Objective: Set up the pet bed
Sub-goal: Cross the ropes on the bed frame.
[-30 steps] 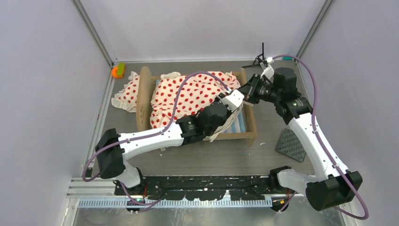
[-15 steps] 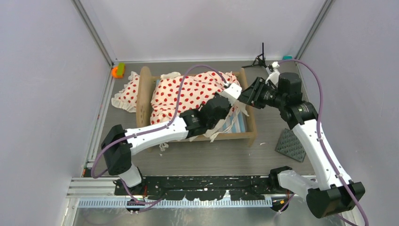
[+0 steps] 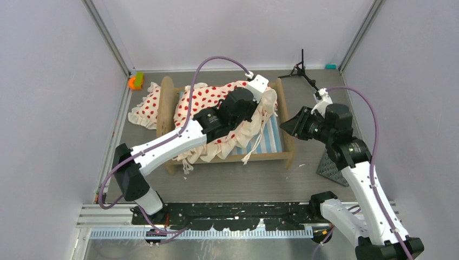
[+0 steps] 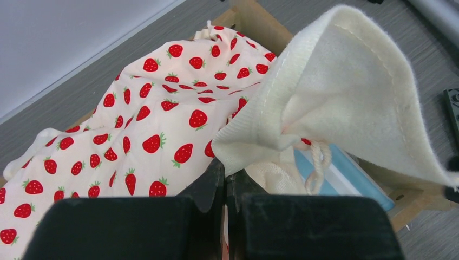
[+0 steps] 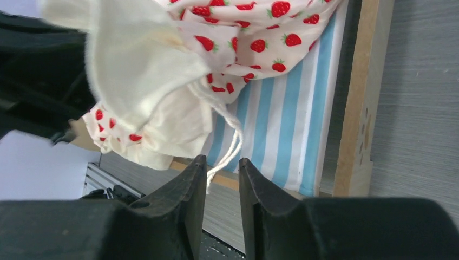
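Left jaws pressed together, pinching the blanket (image 4: 151, 119) by its cream underside. It's held up, probably to spread over the striped mattress (image 5: 281, 124). Right jaws slightly spread, empty (a cord (image 5: 234, 146) dangles close), beside the bed (image 3: 288, 149) — it sits mid-counter (image 3: 227, 184), right end bare.

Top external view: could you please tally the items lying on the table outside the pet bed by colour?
Black: 2, tripod stand, studded mat
Orange-green: 1, toy
Teal: 1, small block
Cream with red: 1, ruffled cloth
Total: 5
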Tool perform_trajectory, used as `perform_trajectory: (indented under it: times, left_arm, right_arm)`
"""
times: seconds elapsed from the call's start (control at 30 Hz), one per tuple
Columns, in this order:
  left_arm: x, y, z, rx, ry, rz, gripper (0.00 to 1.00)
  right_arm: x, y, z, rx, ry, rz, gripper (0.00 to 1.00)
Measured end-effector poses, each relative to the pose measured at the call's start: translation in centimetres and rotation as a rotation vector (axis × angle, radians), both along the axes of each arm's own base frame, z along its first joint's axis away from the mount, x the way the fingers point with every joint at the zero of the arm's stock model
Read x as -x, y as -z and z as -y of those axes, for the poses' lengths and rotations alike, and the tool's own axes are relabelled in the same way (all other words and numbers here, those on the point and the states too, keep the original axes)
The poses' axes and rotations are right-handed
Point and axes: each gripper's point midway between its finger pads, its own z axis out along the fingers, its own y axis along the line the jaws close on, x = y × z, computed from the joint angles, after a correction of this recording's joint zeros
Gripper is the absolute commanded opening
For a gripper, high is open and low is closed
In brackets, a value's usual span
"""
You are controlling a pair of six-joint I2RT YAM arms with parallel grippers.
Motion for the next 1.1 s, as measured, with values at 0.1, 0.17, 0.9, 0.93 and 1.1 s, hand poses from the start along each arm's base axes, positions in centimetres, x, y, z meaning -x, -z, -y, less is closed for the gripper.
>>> perform_trajectory:
  times: [0.1, 0.17, 0.9, 0.93, 1.1]
  left_arm:
    - [0.4, -0.3, -0.1, -0.006, 0.017, -0.006, 0.0]
    - [0.5, -0.1, -0.3, -0.019, 0.022, -0.015, 0.0]
    - [0.3, -0.8, -0.9, -0.031, 0.043, -0.029, 0.0]
    - [0.2, -1.1, -0.9, -0.025, 0.042, -0.025, 0.0]
    - [0.0, -1.6, -1.0, -0.015, 0.039, -0.019, 0.0]
  right_arm:
    - [-0.7, 2.2, -0.2, -0.011, 0.007, -0.03, 0.4]
    - [-1.2, 3.3, -0.4, -0.027, 0.015, -0.045, 0.42]
    - [-5.7, 2.4, -3.8, -0.254, -0.046, 0.032, 0.48]
    - [-5.8, 2.5, -3.9, -0.257, -0.047, 0.031, 0.48]
    - [-6.3, 3.2, -4.0, -0.262, -0.044, 0.017, 0.48]
